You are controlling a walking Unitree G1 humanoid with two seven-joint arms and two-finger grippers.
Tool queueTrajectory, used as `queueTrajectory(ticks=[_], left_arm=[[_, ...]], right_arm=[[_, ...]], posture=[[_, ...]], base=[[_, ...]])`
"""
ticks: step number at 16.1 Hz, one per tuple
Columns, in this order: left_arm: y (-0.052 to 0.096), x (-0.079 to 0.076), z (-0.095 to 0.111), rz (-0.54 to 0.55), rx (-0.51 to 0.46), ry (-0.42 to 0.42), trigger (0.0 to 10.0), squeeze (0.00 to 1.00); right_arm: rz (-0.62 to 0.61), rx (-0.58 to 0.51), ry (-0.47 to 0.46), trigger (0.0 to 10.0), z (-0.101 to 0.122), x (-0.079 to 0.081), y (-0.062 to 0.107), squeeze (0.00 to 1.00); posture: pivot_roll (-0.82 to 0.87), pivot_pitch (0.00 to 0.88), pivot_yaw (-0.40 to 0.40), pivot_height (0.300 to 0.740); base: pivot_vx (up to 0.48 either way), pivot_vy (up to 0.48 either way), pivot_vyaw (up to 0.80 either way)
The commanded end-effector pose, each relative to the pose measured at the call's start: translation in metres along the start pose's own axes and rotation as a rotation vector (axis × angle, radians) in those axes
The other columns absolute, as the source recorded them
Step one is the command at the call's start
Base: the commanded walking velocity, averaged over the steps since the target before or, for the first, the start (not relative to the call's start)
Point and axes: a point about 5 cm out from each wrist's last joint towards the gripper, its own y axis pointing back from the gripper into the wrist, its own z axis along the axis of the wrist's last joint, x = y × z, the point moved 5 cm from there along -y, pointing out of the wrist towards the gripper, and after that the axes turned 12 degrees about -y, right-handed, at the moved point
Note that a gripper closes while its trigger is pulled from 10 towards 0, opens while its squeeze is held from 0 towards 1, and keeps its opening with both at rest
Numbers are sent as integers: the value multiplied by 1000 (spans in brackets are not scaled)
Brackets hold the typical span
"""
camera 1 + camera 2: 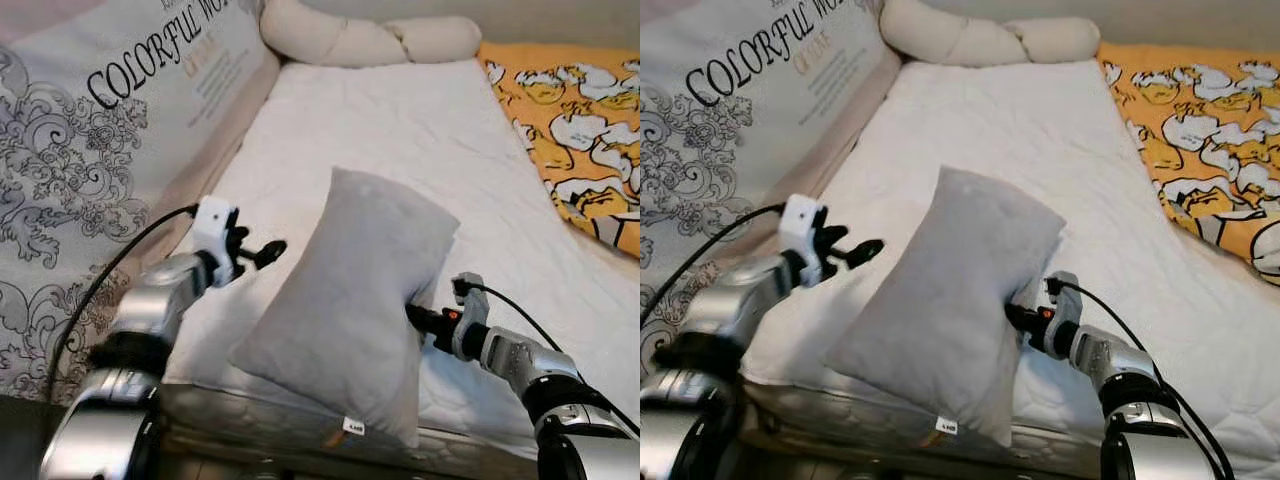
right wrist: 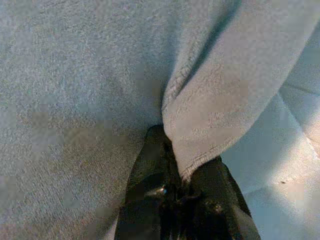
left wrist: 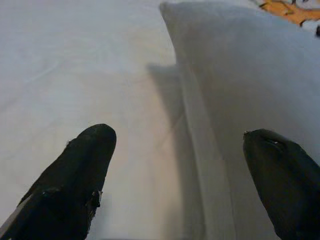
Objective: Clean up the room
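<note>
Grey pillow (image 1: 345, 300) lying aslant on the near edge of the white mattress (image 1: 420, 130), lower corner overhanging the mattress border, upper corner pointing toward the far end of the bed. Small white tag (image 1: 353, 426) sewn at the lower seam; print on it too small to read. A second, orange tab beside it, also unreadable.

Right gripper (image 1: 415, 317) pressed against the pillow's right side, fingers clenched on a fold of the grey fabric; in the right wrist view, fingers (image 2: 150, 175) pinched together with the fabric edge caught between them. Black cable looping from the right wrist.

Left gripper (image 1: 268, 251) held just beside the pillow's left edge, above the mattress, apart from the fabric. Fingers spread wide in the left wrist view (image 3: 75, 180), with bare mattress and the pillow's edge between them; nothing gripped. Black cable running from the left wrist back along the arm.

Upright panel (image 1: 100, 130) along the left side of the bed, printed with grey scroll ornament and the black lettering "COLORFUL WO", cut off at the frame edge; smaller lines of print under it, illegible.

Cream knotted cushion (image 1: 350, 35) lying across the far end of the mattress. Orange blanket (image 1: 570, 130) with a white cartoon pattern on the right side of the bed.
</note>
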Motion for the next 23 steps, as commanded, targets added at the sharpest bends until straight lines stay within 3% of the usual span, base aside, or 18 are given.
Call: queueTrajectory(ticks=[1,3,6,8,10,12,14,17,18,19,20,21,22,23], left_arm=[[-4,2,-3,2,-12,63,10000,1000],[-12,-6,-7,-29,-8,127,10000,1000],[-24,-46,-17,-217,1,290,10000,1000],[-27,-84,-31,-396,63,301,10000,1000],[-28,-96,-15,-478,-20,494,10000,1000],[-26,-104,-12,-537,-42,591,10000,1000],[-23,-110,-16,-583,-20,614,10000,1000],[-19,-119,-23,-640,29,574,10000,980],[-19,-119,-22,-650,37,553,10000,847],[-17,-120,-28,-661,83,483,10000,0],[-17,-120,-34,-653,124,432,10000,0],[-17,-118,-43,-628,181,355,6863,0],[-20,-112,-47,-573,209,312,784,0],[-21,-109,-47,-545,218,292,0,0]], right_arm=[[-9,33,3,0,-10,-4,0,0],[-3,34,2,0,-11,-5,3,0],[-9,19,5,0,-11,-12,9,0],[20,-3,1,0,-5,-7,9,0],[31,-6,7,0,-4,-5,8,0],[30,3,35,0,-6,-1,3,0],[65,-11,40,0,0,8,0,0],[86,-22,59,0,6,18,-5,0],[99,-31,71,0,10,22,-7,0],[109,-43,78,0,15,26,-7,0],[113,-46,83,0,17,28,-8,0],[122,-50,99,0,19,33,-10,0],[142,-55,126,0,22,42,-13,0],[167,-62,144,0,25,50,-16,0]], posture=[[-26,0,103,740],[-43,0,103,740],[-78,0,117,740],[-102,0,121,740],[-95,0,111,740],[-116,0,121,740],[-116,0,121,740],[-112,0,125,740],[-108,0,125,740],[-97,0,117,740],[-97,0,117,740],[-93,0,114,740],[-76,0,102,740],[-71,0,97,740]], base=[[0,0,0],[0,0,0],[0,0,0],[0,0,0],[0,0,0],[0,0,0],[0,0,0],[0,0,0],[0,0,0],[0,0,0],[0,0,0],[0,0,0],[0,0,0],[0,0,0]])
